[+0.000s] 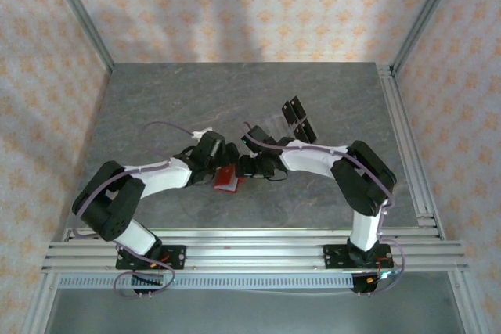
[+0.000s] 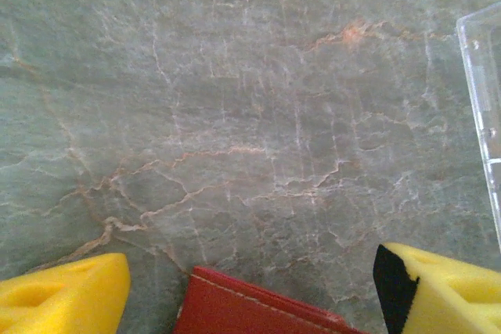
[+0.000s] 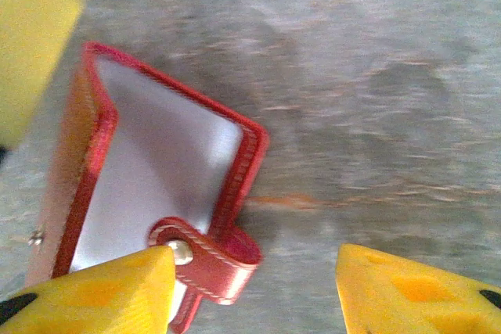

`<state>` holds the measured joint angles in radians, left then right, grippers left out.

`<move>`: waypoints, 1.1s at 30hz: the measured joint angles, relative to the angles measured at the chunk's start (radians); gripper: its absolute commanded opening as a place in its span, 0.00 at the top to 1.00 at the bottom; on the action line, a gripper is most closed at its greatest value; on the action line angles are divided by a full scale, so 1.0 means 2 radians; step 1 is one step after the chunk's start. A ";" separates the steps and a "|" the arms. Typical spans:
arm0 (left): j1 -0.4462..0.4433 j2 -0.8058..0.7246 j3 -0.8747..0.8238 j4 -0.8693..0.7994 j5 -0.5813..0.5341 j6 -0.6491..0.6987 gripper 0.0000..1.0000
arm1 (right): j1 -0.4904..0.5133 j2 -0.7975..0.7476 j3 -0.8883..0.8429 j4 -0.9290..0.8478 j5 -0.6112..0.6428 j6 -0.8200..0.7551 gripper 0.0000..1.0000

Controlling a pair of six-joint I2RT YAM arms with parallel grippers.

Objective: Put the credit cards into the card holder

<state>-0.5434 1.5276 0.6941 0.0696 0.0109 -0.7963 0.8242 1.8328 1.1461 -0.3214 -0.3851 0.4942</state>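
Straddles wallet [image 2: 250, 314] with wide left fingers [image 2: 63, 295], likely steadying it open; keeps nothing in part-open right fingers [image 3: 407, 287] beside its tab [image 3: 207, 260].

There is one red card holder [image 1: 227, 180] on one table [image 1: 149, 115]. Four dark cards can be counted, two far and two near, with one clear plastic piece [image 1: 274, 124] beside them; whether it covers more cannot be told. There are two arms, a left arm [image 1: 156, 177] and a right arm [image 1: 313, 160].
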 measured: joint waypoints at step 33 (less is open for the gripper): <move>0.017 -0.056 -0.046 -0.031 -0.057 -0.021 0.17 | 0.026 0.065 0.092 -0.060 -0.014 -0.012 0.40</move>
<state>-0.5095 1.4155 0.6029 0.0071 -0.1028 -0.8387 0.8761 1.9629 1.3300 -0.4423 -0.4122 0.4709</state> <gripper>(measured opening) 0.834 0.602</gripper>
